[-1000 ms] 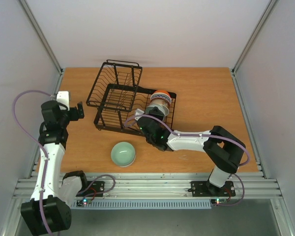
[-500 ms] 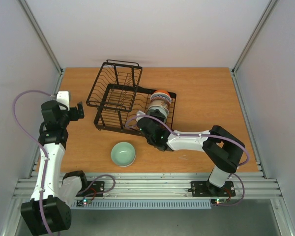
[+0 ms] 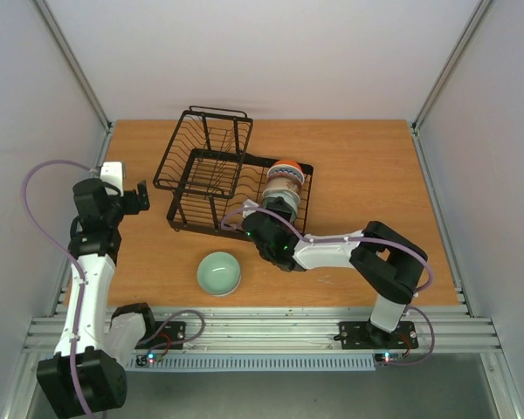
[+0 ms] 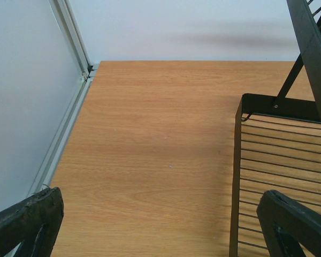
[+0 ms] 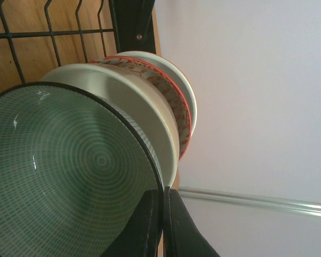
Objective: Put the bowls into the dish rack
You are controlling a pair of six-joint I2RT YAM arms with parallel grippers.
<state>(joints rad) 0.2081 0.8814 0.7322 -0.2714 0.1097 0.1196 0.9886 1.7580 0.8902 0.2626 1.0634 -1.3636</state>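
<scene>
My right gripper [image 5: 163, 195] is shut on the dark rim of a green patterned bowl [image 5: 69, 171], held on edge at the near end of a row of bowls in the black dish rack [image 3: 211, 175]. Behind it stand a cream bowl [image 5: 142, 110], an orange-rimmed bowl [image 5: 174, 104] and a white bowl [image 5: 188, 96]. In the top view the right gripper [image 3: 264, 216] is at the rack's right section, by the bowl row [image 3: 286, 179]. A celadon bowl [image 3: 218, 272] sits upright on the table in front of the rack. My left gripper [image 3: 141, 196] is open and empty, left of the rack.
The left wrist view shows the rack's edge [image 4: 273, 160] to the right of bare wooden table [image 4: 150, 139] and the left wall rail [image 4: 69, 107]. The rack's smaller basket section [image 3: 205, 144] stands at the back left. Walls enclose the table on three sides.
The right arm's elbow has drawn a little left toward the rack, with the gripper still on the green patterned bowl. The left arm and the celadon bowl have not moved.
</scene>
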